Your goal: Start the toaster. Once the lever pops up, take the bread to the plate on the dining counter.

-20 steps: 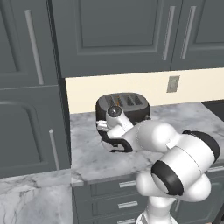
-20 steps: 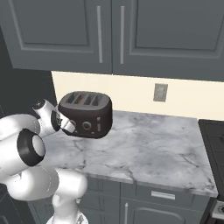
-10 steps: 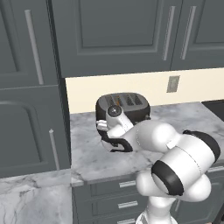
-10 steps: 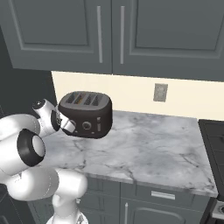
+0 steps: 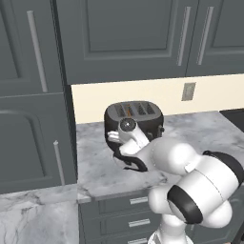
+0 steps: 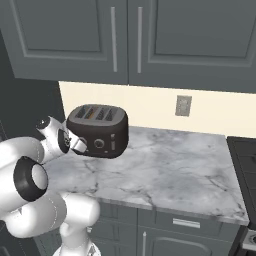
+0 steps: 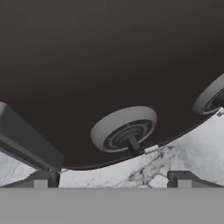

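Only the arm moved, hand (image 7: pixel 109 178) open against toaster (image 7: pixel 109 65)

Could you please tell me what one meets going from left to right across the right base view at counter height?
Robot arm → toaster → bare marble worktop → wall outlet above it → dark stove edge.

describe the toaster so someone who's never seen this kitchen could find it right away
Look under the dark grey wall cabinets, at the marble worktop in front of the cream backsplash. The toaster stands at the worktop's left end, left of the wall outlet. It is the boxy dark brown-black thing with rounded corners, a silver slotted top and round knobs on its front.
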